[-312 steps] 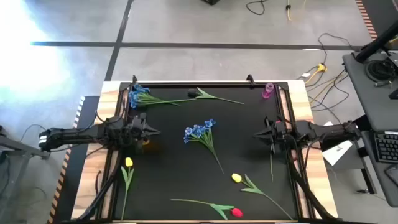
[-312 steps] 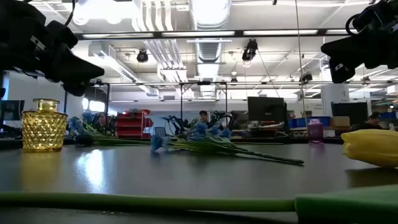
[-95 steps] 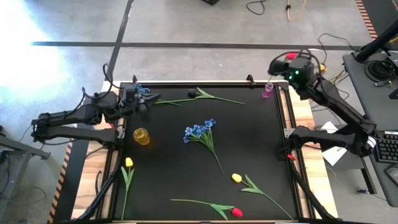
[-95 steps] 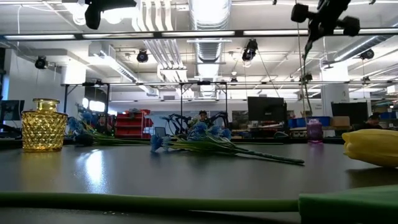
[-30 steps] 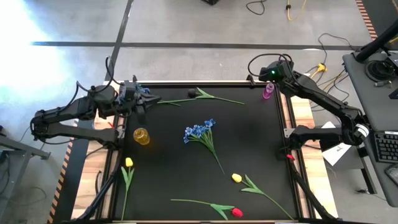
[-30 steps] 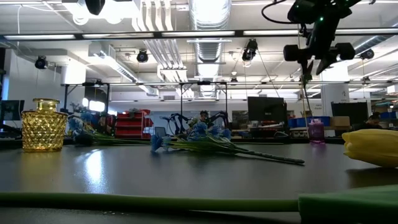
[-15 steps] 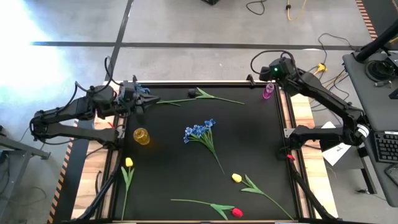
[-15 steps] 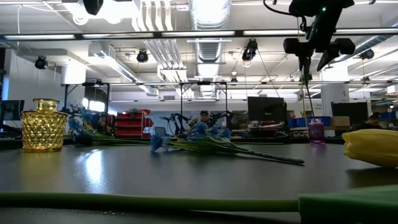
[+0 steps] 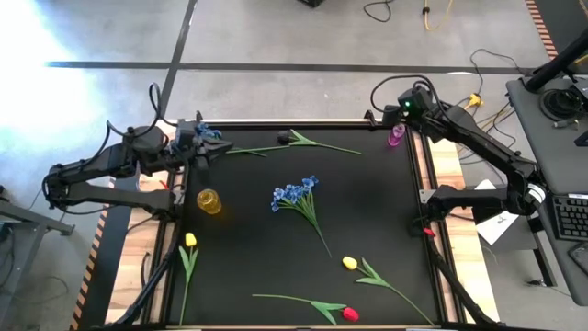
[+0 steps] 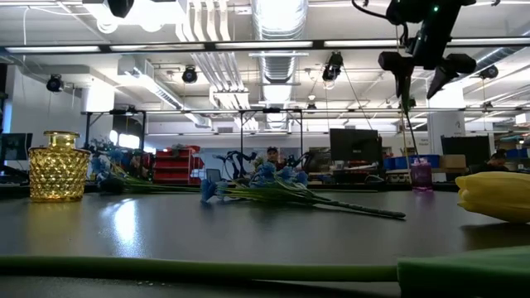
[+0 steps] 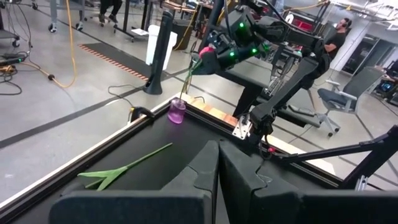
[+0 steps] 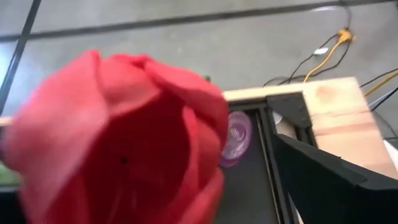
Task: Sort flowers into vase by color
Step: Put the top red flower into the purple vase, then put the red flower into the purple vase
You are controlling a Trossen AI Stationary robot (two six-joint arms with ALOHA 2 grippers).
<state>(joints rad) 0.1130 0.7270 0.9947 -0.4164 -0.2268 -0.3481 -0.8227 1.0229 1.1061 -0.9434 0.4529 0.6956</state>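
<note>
Two dark arms reach over the black table (image 9: 367,211), each toward one far corner. The left gripper (image 9: 204,147) is at the far left corner, beside a bunch of blue flowers (image 9: 204,134); its fingers (image 11: 202,168) are pressed together with nothing between them. The right gripper (image 10: 424,68) hangs above the small purple vase (image 9: 396,135) at the far right corner, its fingers spread apart. A red tulip (image 12: 124,140) is directly in front of its wrist camera, and the thin stem (image 10: 409,132) goes down into the purple vase. Whether the fingers touch the flower, I cannot tell. A yellow vase (image 9: 209,201) stands on the left side. Another blue bunch (image 9: 294,193) lies in the middle.
</note>
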